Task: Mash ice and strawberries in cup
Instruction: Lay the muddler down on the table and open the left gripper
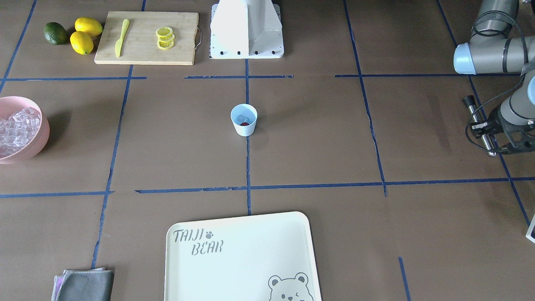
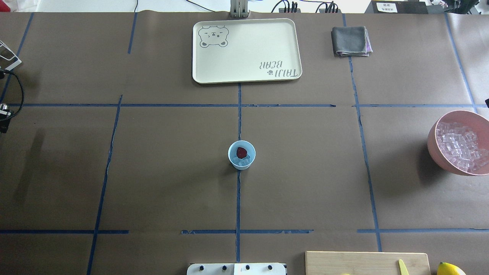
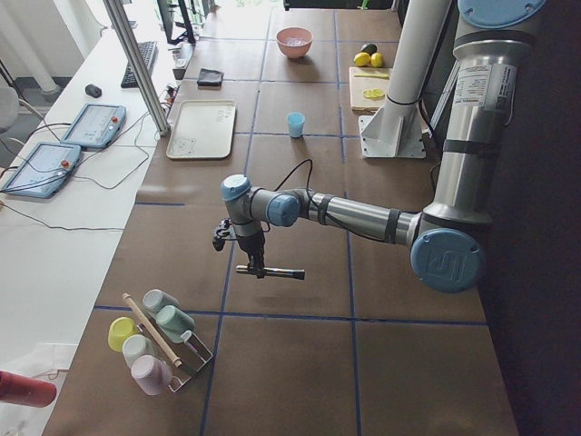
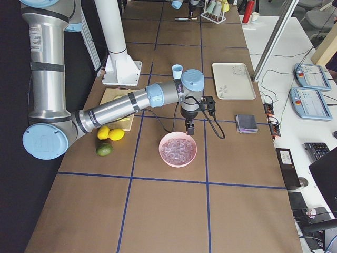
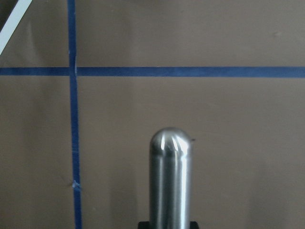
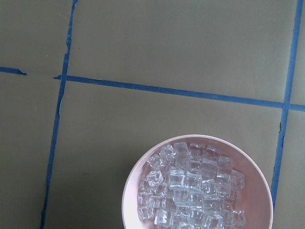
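Steel muddler (image 5: pixel 170 181) held tight in left fingers (image 3: pixel 256 258), right fingers' gap untellable; mid-surface cup (image 1: pixel 244 128) looks light, tippy, so steady its outer wall.

The cup (image 2: pixel 230 156) stands at table centre, before the robot base (image 1: pixel 246 29), with strawberry (image 2: pixel 241 152) and ice (image 2: pixel 242 163) in it. Beyond it, at the far edge, lies the tray (image 2: pixel 248 49), a cloth (image 2: pixel 349 41) to its right. The bowl (image 2: pixel 433 145) sits far right. Right of the base lies the board (image 1: pixel 146 54), bearing knife (image 1: pixel 121 37) and slices (image 1: pixel 165 37); lemons (image 1: pixel 81 42) and lime (image 1: pixel 55 33) lie past its right end. The left gripper (image 1: pixel 485 130) holds a rod (image 1: pixel 474 113) above the left end.
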Controlling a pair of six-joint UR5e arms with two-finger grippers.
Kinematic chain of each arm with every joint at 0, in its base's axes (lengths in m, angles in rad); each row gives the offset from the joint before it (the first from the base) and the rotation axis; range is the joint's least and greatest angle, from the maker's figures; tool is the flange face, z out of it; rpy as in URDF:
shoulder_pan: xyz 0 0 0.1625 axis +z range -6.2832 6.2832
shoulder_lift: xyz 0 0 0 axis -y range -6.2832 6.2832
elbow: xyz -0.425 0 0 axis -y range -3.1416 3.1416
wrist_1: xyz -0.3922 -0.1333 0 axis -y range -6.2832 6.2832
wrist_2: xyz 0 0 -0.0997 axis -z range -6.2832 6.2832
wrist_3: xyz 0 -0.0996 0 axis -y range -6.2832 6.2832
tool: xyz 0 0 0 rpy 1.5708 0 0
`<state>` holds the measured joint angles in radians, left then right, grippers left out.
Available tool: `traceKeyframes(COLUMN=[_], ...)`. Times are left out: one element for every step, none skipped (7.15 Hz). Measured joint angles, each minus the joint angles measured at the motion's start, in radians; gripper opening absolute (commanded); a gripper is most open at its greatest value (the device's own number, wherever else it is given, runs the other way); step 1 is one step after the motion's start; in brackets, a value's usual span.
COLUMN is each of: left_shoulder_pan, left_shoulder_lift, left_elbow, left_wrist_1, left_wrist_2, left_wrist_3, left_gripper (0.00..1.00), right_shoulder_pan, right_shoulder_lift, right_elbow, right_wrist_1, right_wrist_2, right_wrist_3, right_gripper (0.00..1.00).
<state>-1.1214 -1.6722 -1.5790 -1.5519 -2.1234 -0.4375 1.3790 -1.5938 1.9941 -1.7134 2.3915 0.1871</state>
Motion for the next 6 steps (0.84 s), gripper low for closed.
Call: traceKeyframes(left_shoulder_pan=[-0.008,-0.009,-0.009,-0.008,-0.007,-0.001], left_shoulder_lift=[-0.005,-0.013,-0.025,-0.034,-0.039,-0.040], left_elbow=[0.033,0.063,0.096,0.117,0.132,0.143], left_wrist_1=[-0.004,-0.009,-0.013,-0.016,-0.023,-0.038], left_wrist_2=[-0.020,-0.029,-0.035,-0.038,-0.039,-0.039], left_wrist_3=[0.013,0.015,0.012,0.011,0.011,0.011], left_gripper=[0.00,0.00,0.00,0.00,0.00,0.00], right_shoulder_pan=[0.000,0.000,0.000,0.000,0.000,0.000], right_shoulder_lift=[0.000,0.000,0.000,0.000,0.000,0.000], right_elbow=[0.001,0.002,0.003,0.003,0.004,0.005], right_wrist_1=[0.000,0.000,0.000,0.000,0.000,0.000], right_wrist_2=[0.000,0.000,0.000,0.000,0.000,0.000], right_wrist_3=[0.000,0.000,0.000,0.000,0.000,0.000], right_gripper=[0.99,0.99,0.99,0.99,0.99,0.99])
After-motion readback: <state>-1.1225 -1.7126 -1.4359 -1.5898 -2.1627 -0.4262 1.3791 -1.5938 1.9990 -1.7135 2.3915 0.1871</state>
